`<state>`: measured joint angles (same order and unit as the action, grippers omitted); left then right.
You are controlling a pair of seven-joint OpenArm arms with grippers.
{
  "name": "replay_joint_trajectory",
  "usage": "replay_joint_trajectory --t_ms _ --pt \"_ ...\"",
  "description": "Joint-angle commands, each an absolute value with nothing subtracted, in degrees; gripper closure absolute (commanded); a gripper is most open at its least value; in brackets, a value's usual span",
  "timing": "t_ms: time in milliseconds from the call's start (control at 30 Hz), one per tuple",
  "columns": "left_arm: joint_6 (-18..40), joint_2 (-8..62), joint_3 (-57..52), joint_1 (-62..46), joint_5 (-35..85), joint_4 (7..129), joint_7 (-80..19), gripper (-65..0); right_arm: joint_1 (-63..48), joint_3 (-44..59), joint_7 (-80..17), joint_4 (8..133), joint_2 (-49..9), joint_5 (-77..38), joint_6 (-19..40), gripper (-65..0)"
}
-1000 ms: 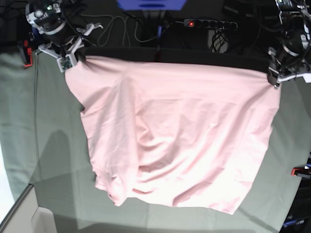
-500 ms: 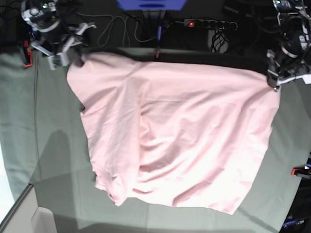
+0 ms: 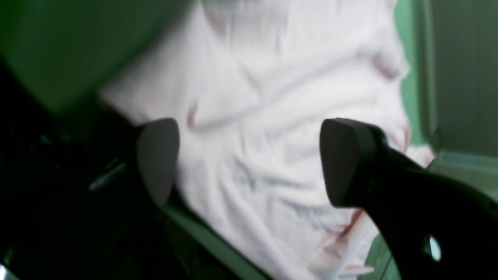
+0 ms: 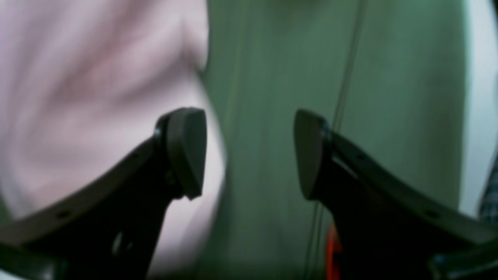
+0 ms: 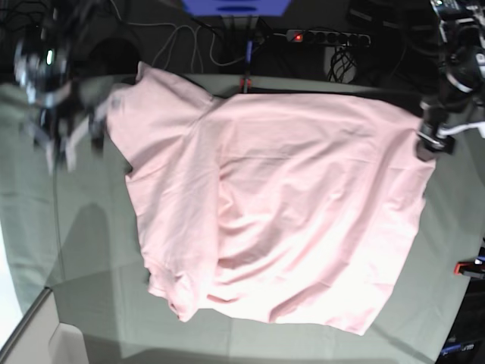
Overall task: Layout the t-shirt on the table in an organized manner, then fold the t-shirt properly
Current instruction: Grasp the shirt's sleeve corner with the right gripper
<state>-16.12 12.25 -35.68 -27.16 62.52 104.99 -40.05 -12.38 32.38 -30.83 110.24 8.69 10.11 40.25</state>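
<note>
The pale pink t-shirt (image 5: 280, 212) lies spread and wrinkled on the grey-green table (image 5: 83, 250), plain side up, its far left corner flopped toward the table's far edge. My right gripper (image 5: 72, 144), blurred by motion, hangs just left of the shirt's far left edge. In the right wrist view it (image 4: 247, 153) is open over bare table, with the t-shirt (image 4: 97, 97) to its left. My left gripper (image 5: 428, 144) sits at the shirt's far right corner. In the left wrist view it (image 3: 249, 163) is open, with the t-shirt (image 3: 280, 116) lying loose below its fingers.
A power strip (image 5: 326, 36) and cables lie beyond the far edge. Red clamps sit at the far edge (image 5: 244, 82) and the right edge (image 5: 470, 267), and one red clamp (image 4: 330, 249) shows under my right gripper. A pale box corner (image 5: 38, 341) is at the near left.
Both grippers have opened and let go of the shirt's far corners. The right arm swung left and nearer. The far left corner dropped flat toward the far edge.
</note>
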Motion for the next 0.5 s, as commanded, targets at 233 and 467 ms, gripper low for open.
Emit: replay_joint_trajectory --t_ms 233,467 --pt "-16.13 12.70 -42.51 -27.65 63.34 108.70 -40.66 -55.5 11.65 30.46 -43.03 91.82 0.84 9.63 40.00 -36.4" --pt "-16.13 12.70 -44.09 -27.65 63.34 108.62 -40.66 -55.5 22.46 24.75 -43.38 71.52 -3.91 9.36 40.00 -36.5"
